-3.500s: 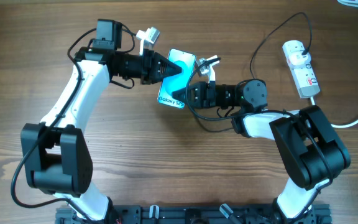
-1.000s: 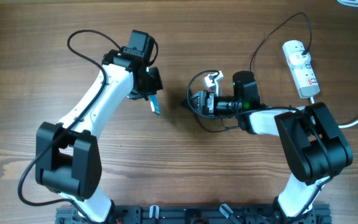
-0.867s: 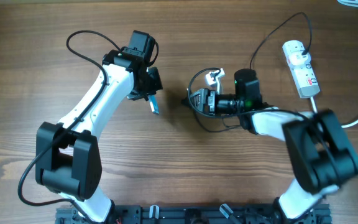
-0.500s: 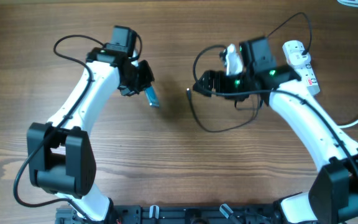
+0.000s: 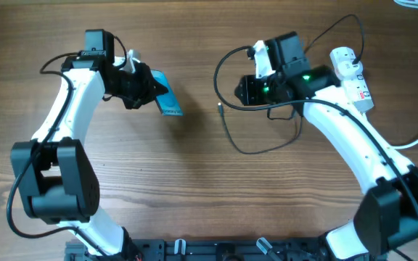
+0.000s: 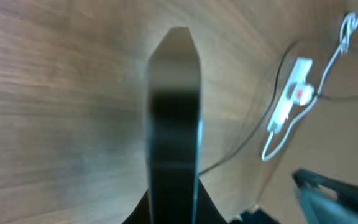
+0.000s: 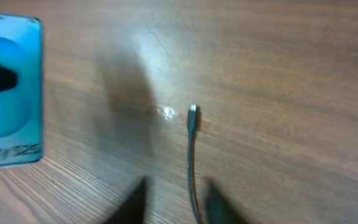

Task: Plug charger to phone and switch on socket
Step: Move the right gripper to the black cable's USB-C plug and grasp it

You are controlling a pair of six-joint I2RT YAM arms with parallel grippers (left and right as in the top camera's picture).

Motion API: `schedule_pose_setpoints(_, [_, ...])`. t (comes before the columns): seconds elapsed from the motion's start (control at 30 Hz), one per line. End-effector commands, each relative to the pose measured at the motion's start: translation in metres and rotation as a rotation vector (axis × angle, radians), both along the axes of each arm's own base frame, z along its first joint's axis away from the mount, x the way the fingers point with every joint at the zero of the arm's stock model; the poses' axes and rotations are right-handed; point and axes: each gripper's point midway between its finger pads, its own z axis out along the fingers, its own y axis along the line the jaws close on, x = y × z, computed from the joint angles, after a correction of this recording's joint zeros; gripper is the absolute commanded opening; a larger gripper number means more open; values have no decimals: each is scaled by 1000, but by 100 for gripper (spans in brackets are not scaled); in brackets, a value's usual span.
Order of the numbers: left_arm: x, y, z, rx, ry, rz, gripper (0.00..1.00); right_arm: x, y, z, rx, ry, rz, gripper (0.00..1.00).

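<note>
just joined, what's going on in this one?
Left gripper is shut on the phone, holding it by the middle of one long side, screen showing. The cable is not plugged in: its tip lies on the table, apart from the phone. Right gripper hangs over the cable just behind the tip, fingers apart on either side of it, not gripping yet. The socket sits at the far right, neither arm on it.

A robotics lab bench: two robot arms (image 5: 58,109) mounted at a wood-grain table (image 5: 194,188).
</note>
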Motion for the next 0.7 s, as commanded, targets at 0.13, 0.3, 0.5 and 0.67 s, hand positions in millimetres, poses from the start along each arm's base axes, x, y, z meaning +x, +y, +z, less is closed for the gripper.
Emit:
schedule_pose_setpoints(0.13, [4, -9, 9, -63, -73, -70, 4, -29, 27, -82, -239, 117, 87, 5])
schedule_pose_setpoints(0.3, [4, -9, 9, -63, -75, -70, 4, -39, 35, -119, -343, 150, 174, 13])
schedule_pose_setpoints(0.5, [5, -8, 8, -55, -75, -69, 4, -49, 31, -122, -356, 193, 184, 30])
schedule_pose_setpoints(0.67, [4, -8, 8, -56, -74, -69, 4, -61, 18, -128, -425, 230, 244, 36])
